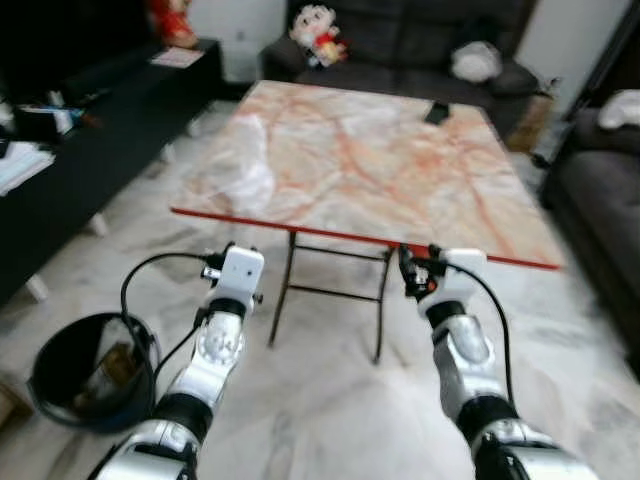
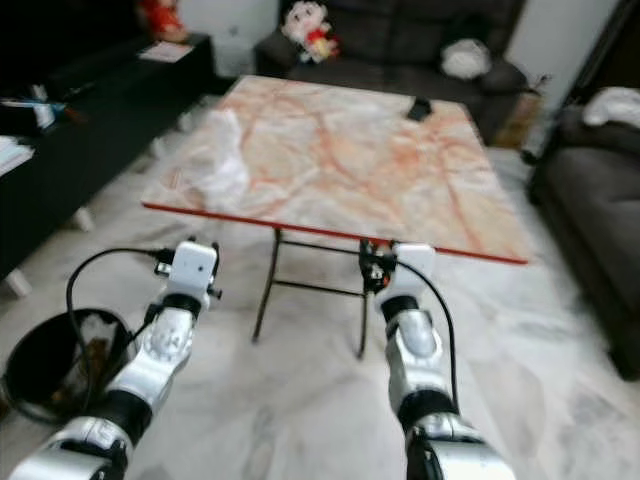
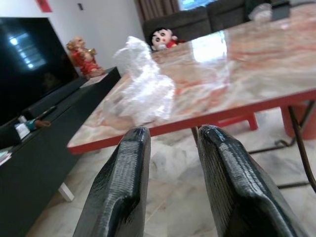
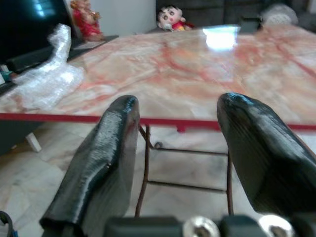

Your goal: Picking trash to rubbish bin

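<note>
Basically nothing binned yet: the wrap is still lying on the desk near its left edge. Left hand and right hand are hovering short of the desk, both parted and empty. Bin is waiting on the floor, left.

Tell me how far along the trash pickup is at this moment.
Already done: the round black rubbish bin on the floor holds some trash. In hand: nothing; the left hand and right hand are both open, held short of the marble-patterned table's red edge. Left: the crumpled clear plastic wrap on that table must be grasped and binned.
</note>
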